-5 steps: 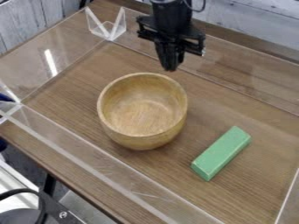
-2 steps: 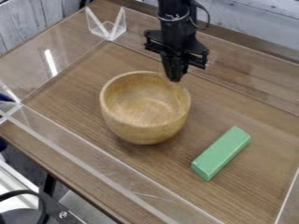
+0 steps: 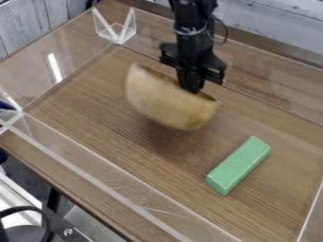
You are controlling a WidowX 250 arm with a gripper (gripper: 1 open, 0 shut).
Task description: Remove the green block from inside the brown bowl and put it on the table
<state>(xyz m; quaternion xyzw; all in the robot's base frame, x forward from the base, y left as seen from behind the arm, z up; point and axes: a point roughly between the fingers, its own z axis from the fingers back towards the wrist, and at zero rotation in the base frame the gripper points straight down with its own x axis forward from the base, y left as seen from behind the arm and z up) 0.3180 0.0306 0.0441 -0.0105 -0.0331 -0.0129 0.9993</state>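
My pincer [image 3: 192,83], fingers closed tight, bears on the far rim of the brown bowl [image 3: 171,99], which is tipped and blurred. The green block [image 3: 240,164] lies flat on the surface [image 3: 113,151], right of the bowl and apart from it. It looks stiff and light, best pinched across its narrow sides.

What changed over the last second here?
The shut gripper came down onto the far rim of the brown bowl, which tipped up, blurred, its outside toward the camera. The green block stayed where it lay on the table.
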